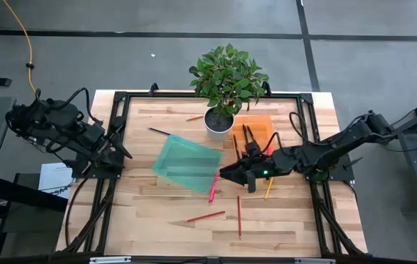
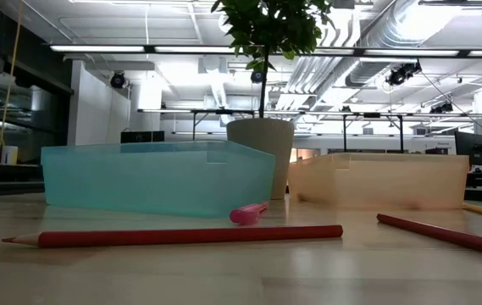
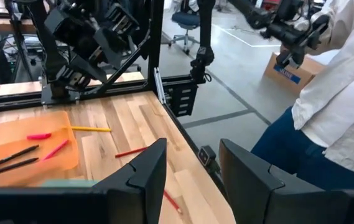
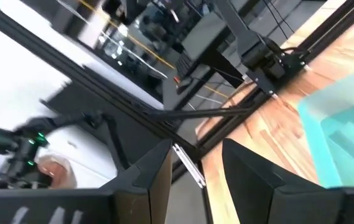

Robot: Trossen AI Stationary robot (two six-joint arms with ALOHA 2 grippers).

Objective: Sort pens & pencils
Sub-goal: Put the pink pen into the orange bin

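Observation:
Loose on the wooden table lie a pink pen (image 1: 212,188), a black pen (image 1: 159,132), two red pencils (image 1: 205,216) (image 1: 239,215), a yellow pencil (image 1: 269,187) and an orange pencil (image 1: 194,117). The orange tray (image 1: 261,125) holds black pens (image 1: 248,136) and pink pens (image 3: 55,149). The teal tray (image 1: 186,165) stands at the middle. My right gripper (image 1: 224,174) hangs open above the table between the two trays, near the pink pen's far end, with nothing between its fingers (image 4: 155,171). My left gripper (image 1: 125,154) waits open at the table's left edge.
A potted plant (image 1: 223,81) stands at the far middle, right behind the trays. A black frame (image 1: 120,99) runs around the table. In the left wrist view a person (image 3: 332,99) stands beyond the table's edge. Bare wood lies along the near left part (image 1: 135,213).

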